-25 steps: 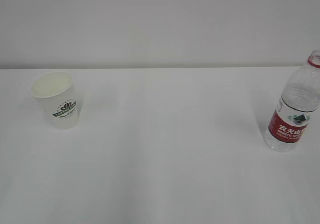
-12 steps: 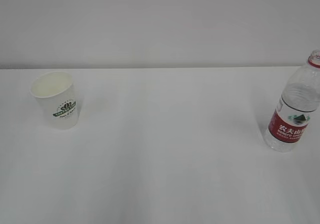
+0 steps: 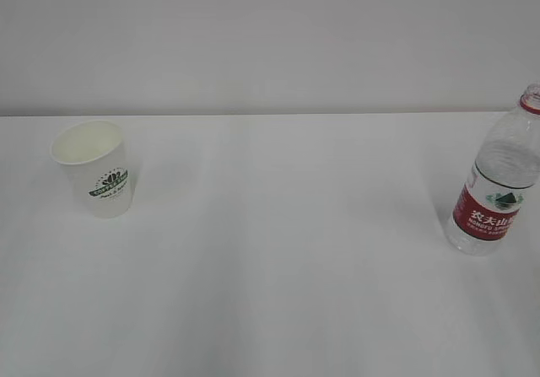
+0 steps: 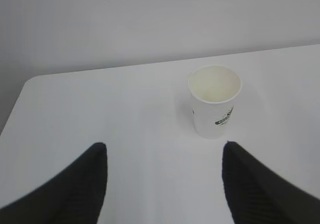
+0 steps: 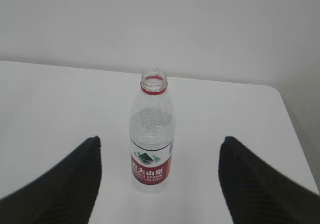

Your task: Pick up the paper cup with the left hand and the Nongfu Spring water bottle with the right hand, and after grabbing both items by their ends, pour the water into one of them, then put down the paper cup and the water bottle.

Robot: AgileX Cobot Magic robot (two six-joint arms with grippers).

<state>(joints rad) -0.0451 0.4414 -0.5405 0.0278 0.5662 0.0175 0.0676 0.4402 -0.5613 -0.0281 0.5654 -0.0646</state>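
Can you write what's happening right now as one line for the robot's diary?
stage: before pickup | paper cup: upright, untouched | water bottle: upright, uncapped, untouched | left gripper: open, short of cup | right gripper: open, short of bottle

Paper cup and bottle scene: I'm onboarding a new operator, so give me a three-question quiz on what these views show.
1. True or false: the paper cup lies tipped on its side.
2. Multiple choice: the Nongfu Spring water bottle is A) capped, B) uncapped with an open mouth, C) held by an end effector.
3. Short answer: in the exterior view, on which side of the table does the bottle stand?

Key
1. False: it stands upright, mouth up.
2. B: the red neck ring shows and no cap. The right end effector is open and short of the bottle; the left end effector is open and short of the cup.
3. The right side, with the cup on the left.
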